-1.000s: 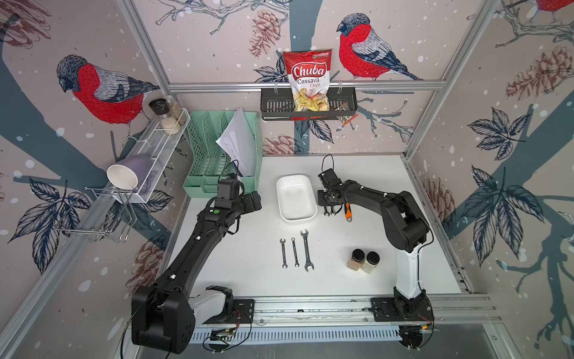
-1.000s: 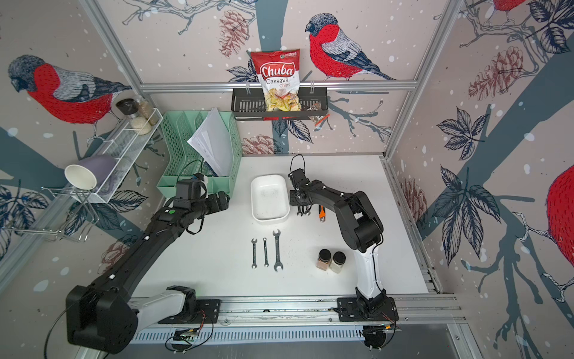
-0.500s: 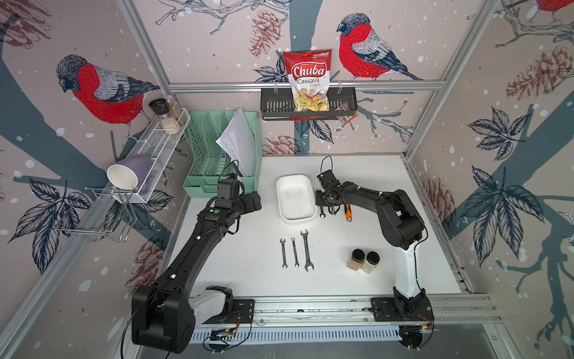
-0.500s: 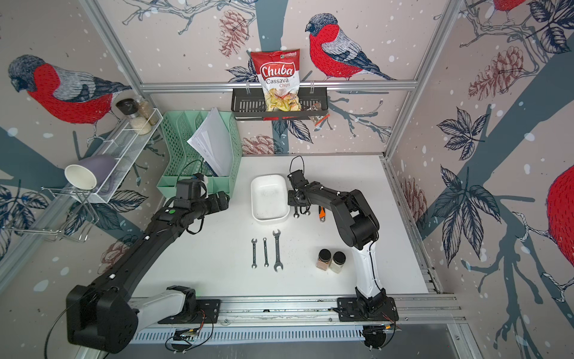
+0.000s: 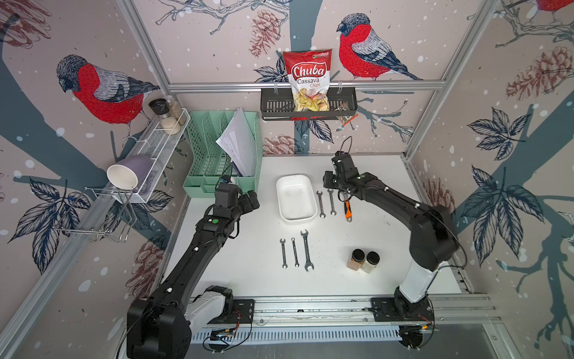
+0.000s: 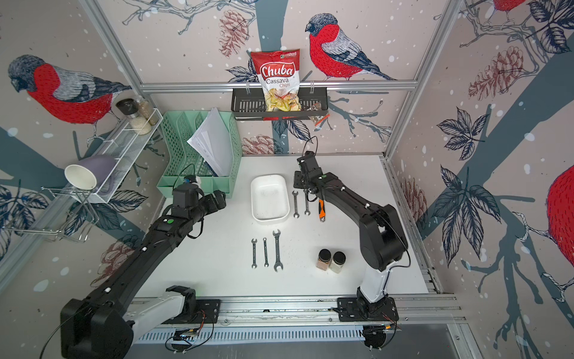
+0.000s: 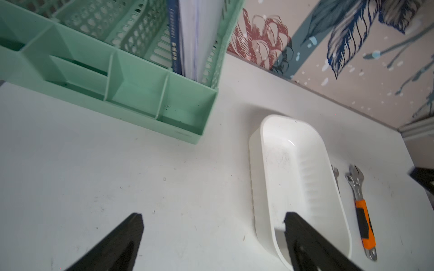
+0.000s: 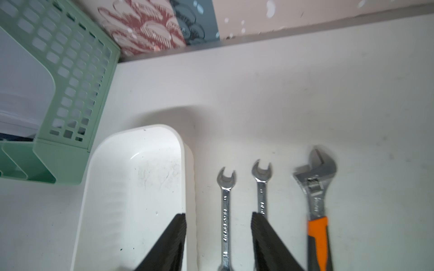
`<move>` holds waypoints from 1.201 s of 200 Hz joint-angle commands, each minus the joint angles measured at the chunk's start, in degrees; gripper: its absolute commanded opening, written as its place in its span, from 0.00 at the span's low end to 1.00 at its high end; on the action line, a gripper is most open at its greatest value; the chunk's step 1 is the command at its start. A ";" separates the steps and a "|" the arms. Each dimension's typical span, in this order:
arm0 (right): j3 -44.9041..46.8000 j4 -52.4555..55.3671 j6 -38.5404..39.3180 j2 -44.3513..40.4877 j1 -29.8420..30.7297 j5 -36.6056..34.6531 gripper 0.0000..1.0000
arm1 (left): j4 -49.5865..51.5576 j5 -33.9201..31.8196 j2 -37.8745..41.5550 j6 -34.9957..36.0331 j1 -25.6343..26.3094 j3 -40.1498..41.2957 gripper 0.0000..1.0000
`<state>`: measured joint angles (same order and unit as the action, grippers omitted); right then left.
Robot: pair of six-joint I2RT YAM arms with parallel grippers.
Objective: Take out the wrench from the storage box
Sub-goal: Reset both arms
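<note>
I count six wrenches on the table (image 5: 248, 279) in both top views. A row of three wrenches (image 5: 294, 252) lies low in the middle of the frame. Three more lie side by side just right of the storage box (image 5: 294, 199). These are the wrench (image 5: 320, 203), a second small wrench (image 5: 331, 202) and an orange-handled wrench (image 5: 347, 209).

There is one storage box, a white tub in the middle of the frame, and I see nothing in it. The wrench is out of it, flat on the table, just beside its wall.

I count two jars (image 5: 363, 261) on the table at the lower right. Two more jars (image 5: 167, 112) stand on the wire shelf at the upper left, near one mug (image 5: 124, 175). There is one green organizer (image 5: 217, 149) and one black basket (image 5: 307, 104) with one chip bag (image 5: 307, 77).

Only the top views show the row of three and the jars.

Only the right wrist view shows the right fingers (image 8: 173, 234) well. They are apart. The wrench lies between them, not pinched.

The left wrist view shows the left fingers (image 7: 126, 232) wide apart, one over bare table and one over the box. There the box wall hides the small wrenches, and just one head peeks out.
</note>
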<state>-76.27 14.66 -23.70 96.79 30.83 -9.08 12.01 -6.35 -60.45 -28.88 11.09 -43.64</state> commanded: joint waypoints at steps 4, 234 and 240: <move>14.06 -12.24 6.52 -14.54 -6.64 -4.09 0.70 | -14.66 -17.00 1.96 0.31 0.68 4.56 0.97; 63.22 -84.63 19.69 -10.57 -29.95 1.09 1.00 | -78.10 4.20 -17.60 29.70 -9.35 31.69 0.99; 63.09 -83.95 19.66 -10.76 -30.00 1.26 1.00 | -79.38 6.55 -20.68 29.90 -10.15 30.96 0.99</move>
<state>-12.58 -70.83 -4.45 86.61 0.51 -8.34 -55.57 1.13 -76.47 -1.37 2.39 -13.15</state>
